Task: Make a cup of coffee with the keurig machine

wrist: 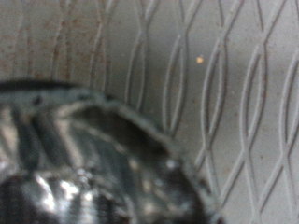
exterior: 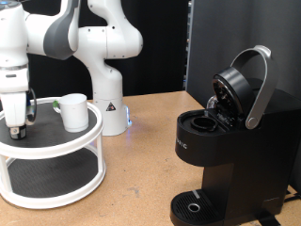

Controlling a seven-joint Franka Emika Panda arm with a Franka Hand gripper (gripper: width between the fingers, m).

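The gripper [exterior: 16, 127] is low over the two-tier stand [exterior: 56, 151]; whether its fingers are apart I cannot tell, perhaps closed on something dark. The cup [exterior: 74, 111] stands just beside it, toward the exterior view's right; the keurig machine [exterior: 226, 141], lid up, is well apart further right.

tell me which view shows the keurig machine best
The exterior view. The keurig machine stands whole at that view's right, lid hinged open, drip base visible. The wrist view shows none of it, only a patterned mat and a blurred dark shape. The gripper is down over the round shelf stand, near the cup.
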